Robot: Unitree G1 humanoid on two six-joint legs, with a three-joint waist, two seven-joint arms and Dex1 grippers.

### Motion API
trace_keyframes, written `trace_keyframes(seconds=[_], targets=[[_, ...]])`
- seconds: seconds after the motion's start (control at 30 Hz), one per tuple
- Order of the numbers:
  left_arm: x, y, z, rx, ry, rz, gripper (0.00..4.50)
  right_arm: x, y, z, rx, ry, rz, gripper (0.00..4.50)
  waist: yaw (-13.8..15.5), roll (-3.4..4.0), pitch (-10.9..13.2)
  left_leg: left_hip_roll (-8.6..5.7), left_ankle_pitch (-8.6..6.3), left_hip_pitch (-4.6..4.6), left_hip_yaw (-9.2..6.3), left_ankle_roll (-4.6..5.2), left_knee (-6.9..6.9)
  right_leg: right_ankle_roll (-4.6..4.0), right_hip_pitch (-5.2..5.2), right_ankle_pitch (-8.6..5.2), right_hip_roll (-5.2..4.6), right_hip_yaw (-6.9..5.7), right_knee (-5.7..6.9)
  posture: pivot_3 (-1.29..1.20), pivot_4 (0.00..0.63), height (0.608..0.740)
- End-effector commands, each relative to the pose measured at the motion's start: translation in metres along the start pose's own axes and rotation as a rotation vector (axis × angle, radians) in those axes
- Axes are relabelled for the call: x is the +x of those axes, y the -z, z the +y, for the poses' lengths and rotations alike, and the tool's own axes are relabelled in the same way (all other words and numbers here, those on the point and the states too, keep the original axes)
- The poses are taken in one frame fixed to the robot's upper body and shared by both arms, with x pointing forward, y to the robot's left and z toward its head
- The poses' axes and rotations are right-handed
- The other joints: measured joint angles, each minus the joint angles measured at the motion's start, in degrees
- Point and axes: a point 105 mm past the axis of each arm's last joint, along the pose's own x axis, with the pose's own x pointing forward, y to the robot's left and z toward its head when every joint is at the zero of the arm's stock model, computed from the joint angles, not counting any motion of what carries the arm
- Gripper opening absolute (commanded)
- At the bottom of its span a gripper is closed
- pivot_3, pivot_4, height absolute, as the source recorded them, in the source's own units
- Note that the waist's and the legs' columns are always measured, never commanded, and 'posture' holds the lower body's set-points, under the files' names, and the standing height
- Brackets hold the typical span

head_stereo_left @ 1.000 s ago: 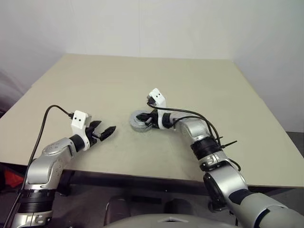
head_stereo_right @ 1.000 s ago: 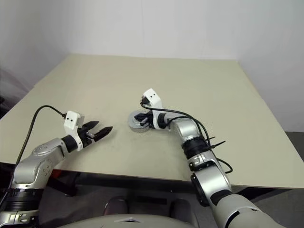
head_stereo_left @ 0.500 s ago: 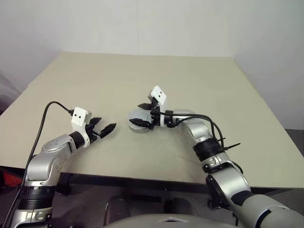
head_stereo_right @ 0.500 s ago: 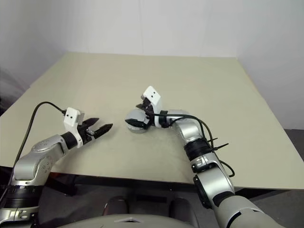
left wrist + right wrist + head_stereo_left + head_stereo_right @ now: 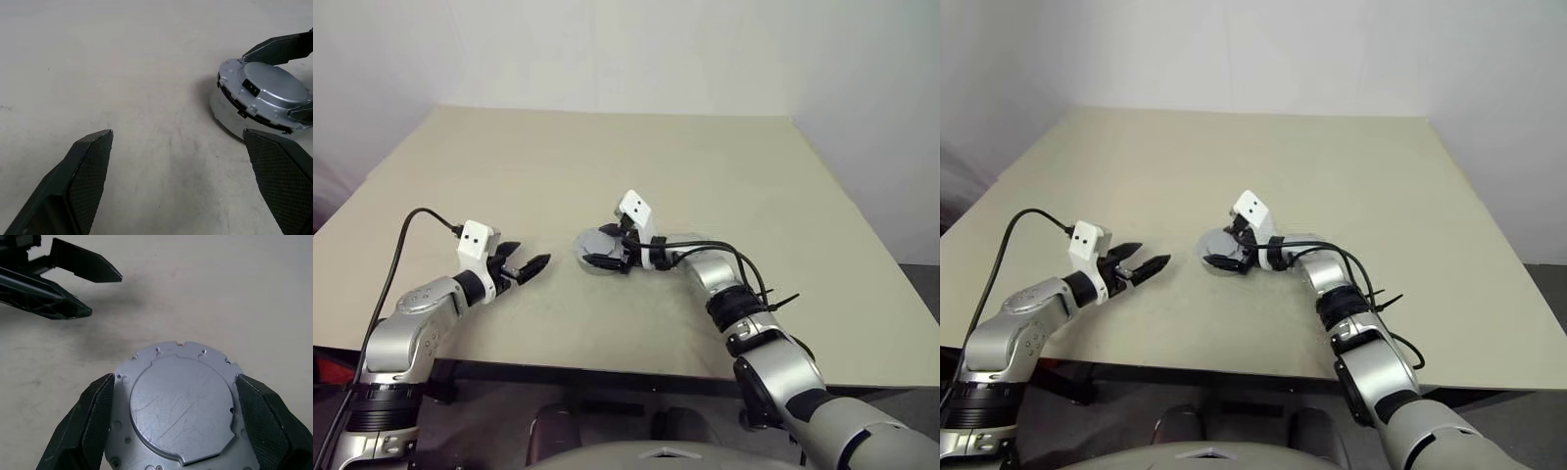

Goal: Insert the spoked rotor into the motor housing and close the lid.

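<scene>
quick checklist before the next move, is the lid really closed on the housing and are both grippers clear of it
1. Lid on motor housing: ok, it covers the top.
2. Lid seated flat: not ok, left wrist view shows it tilted, a dark gap along one edge.
3. Right gripper open: ok, fingers spread either side of the lid.
4. Right gripper clear of the lid: cannot tell, fingers sit very close to its rim.
5. Left gripper open and clear: ok, apart from the housing over bare table.
6. Spoked rotor inside: cannot tell, hidden under the lid.
</scene>
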Motion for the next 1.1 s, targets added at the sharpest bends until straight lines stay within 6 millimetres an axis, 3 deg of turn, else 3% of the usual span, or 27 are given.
trace_keyframes(seconds=[0.03, 0.2, 0.87, 1.1], targets=[[-0.006, -0.014, 0.003, 0.037, -0.015, -0.037, 4.5, 0.001, -0.006, -0.006, -0.052, 0.024, -0.016, 4.27, -0.04, 0.0, 0.0, 0.0, -0.01, 0.0, 0.0, 0.01, 0.0, 0.0, 0.01, 0.0, 0.0, 0.0, 0.0, 0.0, 0.0, 0.74], [-0.007, -0.014, 0.004, 0.037, -0.023, -0.037, 4.5, 0.0, -0.008, -0.007, -0.06, 0.019, -0.026, 2.94, -0.07, 0.0, 0.0, 0.0, -0.01, 0.01, 0.0, 0.03, 0.0, 0.0, 0.02, 0.0, 0.0, 0.0, 0.01, 0.0, 0.0, 0.74], [-0.006, -0.013, 0.004, 0.032, -0.022, -0.04, 4.5, -0.008, -0.022, -0.011, -0.125, 0.017, -0.042, 2.95, -0.04, 0.0, 0.0, 0.01, -0.05, 0.0, -0.01, 0.1, 0.0, -0.01, 0.01, 0.01, -0.01, -0.06, -0.03, 0.0, 0.0, 0.74], [-0.006, -0.013, 0.004, 0.033, -0.024, -0.042, 4.5, -0.008, -0.008, -0.002, -0.153, -0.049, 0.023, 2.95, -0.03, 0.0, 0.0, 0.01, -0.06, 0.0, -0.01, 0.11, 0.0, -0.01, 0.01, 0.01, -0.01, -0.06, -0.02, 0.0, 0.0, 0.74]])
